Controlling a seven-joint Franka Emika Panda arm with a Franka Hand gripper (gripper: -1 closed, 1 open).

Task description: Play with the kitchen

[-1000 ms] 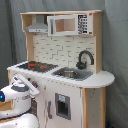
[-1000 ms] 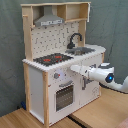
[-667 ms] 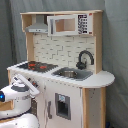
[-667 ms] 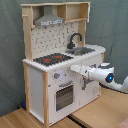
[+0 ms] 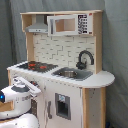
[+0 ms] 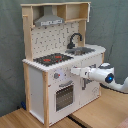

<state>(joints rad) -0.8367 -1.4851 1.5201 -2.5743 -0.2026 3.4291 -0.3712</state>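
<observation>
The kitchen point(image 5: 55, 50) is a white and light-wood toy unit, seen in both exterior views, with a black-red hob point(image 5: 35, 65), a grey sink point(image 5: 70, 73), a black tap point(image 5: 85, 57) and a hood point(image 5: 37, 27). In the second exterior view the kitchen point(image 6: 37, 85) shows its knobs point(image 6: 56, 76) and oven door point(image 6: 65, 95). My gripper point(image 6: 73, 71) reaches in from the second exterior view's right. It sits at the front panel just above the oven door, at the right-hand knob. In the first exterior view the gripper point(image 5: 36, 86) is against the front panel below the hob.
A grey curtain point(image 5: 117, 45) hangs behind the kitchen. The unit stands on wooden boards point(image 6: 100, 112). A microwave-like cupboard point(image 5: 62, 25) sits beside the hood, and a small dark panel point(image 5: 62, 106) is on the front below the sink.
</observation>
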